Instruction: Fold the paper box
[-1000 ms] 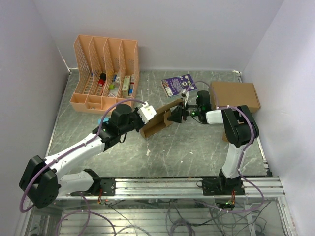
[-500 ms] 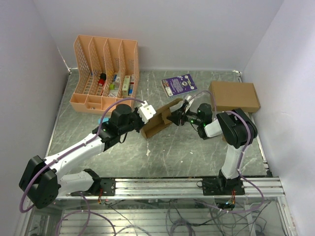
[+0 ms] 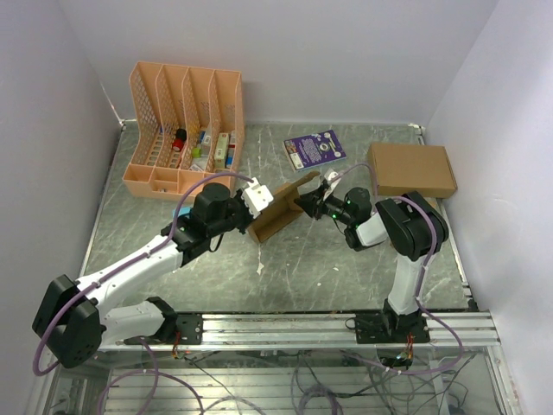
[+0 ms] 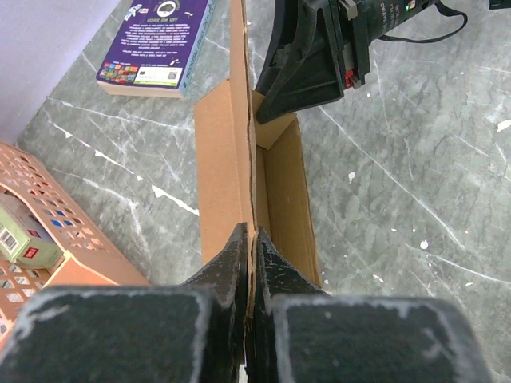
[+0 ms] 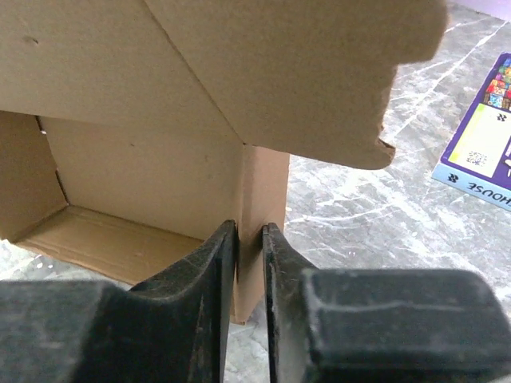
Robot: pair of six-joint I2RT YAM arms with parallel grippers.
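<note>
In the middle of the worktop (image 3: 328,259), between the two arms, the paper box (image 3: 281,212) stands half-formed, lying slantwise with its near-left end low and its far-right end by the book. Everything else sits back out of the way. The pink rack (image 3: 183,130) stands at the far left, the big box (image 3: 411,169) at the far right and the purple book (image 3: 314,148) flat just beyond the work, so both arms have room to meet over bare stone.

The paper box is a shallow open carton with its hollow showing. One long wall stands upright, and a loose flap with a ragged edge hangs over the far-right end. It looks only partly folded, with that end not yet closed.

The left tool (image 4: 250,239) is clamped on the upright long wall at the near-left end, with the card pinched edge-on between its fingers. This grip seems meant to anchor the carton and keep the wall standing while the other end is worked.

The right tool (image 5: 249,235) comes in from the far right. Its fingers straddle the short end wall under the overhanging flap, one inside the hollow and one outside. The gap between them is narrow, but I cannot tell whether they have the card pinched. That placement suits pressing or tucking the end panel.
</note>
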